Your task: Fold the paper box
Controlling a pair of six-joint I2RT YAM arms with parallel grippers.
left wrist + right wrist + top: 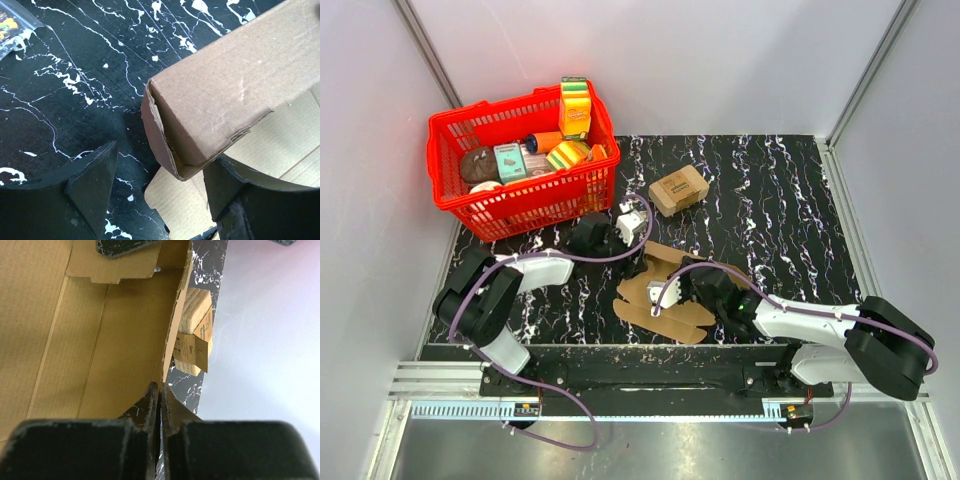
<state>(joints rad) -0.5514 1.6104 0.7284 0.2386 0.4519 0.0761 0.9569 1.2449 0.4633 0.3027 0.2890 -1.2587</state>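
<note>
place: lab test cell | evidence: white panel walls [670,60], aluminium rail [620,385], marble-print tabletop [770,220]

We see the paper box [665,295] in plain, unprinted brown, and its inner faces are a lighter tan with fine corrugation lines. Under it the worktop [770,200] is black with white marble-like veins. Just beyond the paper box sits a smaller cardboard box [678,189], brown with dark print on top. Further beyond and to the left, the basket [445,195] is bright red, and a carton [576,108] standing in it is orange and yellow. At the paper box, the left claw [160,175] and the right claw [160,390] are black; the arms [800,320] are black and white, their cables [705,264] purple
</note>
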